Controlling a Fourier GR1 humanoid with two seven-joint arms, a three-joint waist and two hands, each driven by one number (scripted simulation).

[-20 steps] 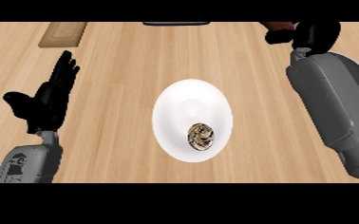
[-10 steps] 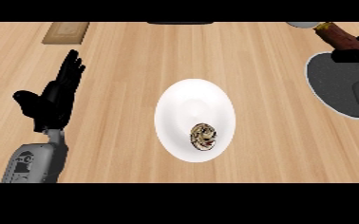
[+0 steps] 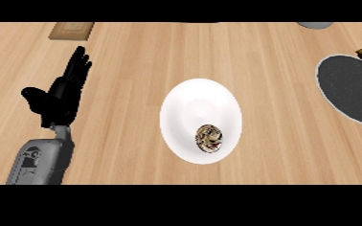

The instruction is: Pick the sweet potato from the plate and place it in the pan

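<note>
A small brown, mottled object lies on the near part of a white plate (image 3: 198, 100) in the middle of the wooden counter. The pan (image 3: 341, 92), dark grey with a paler rim, is cut off by the right edge of the head view, and a brown bit of the sweet potato (image 3: 358, 53) shows just above it. My left hand (image 3: 60, 96) rests open at the left, fingers pointing up, well apart from the plate. No part of my right hand or forearm shows.
A tan wooden board (image 3: 72, 29) lies at the far left of the counter. A grey rounded object (image 3: 314, 25) peeks in at the top right. Bare counter lies between the plate and the pan.
My right forearm has pulled away to the right and left the view, uncovering the pan. The left hand has stayed nearly where it was. Plate and mottled object have not moved.
</note>
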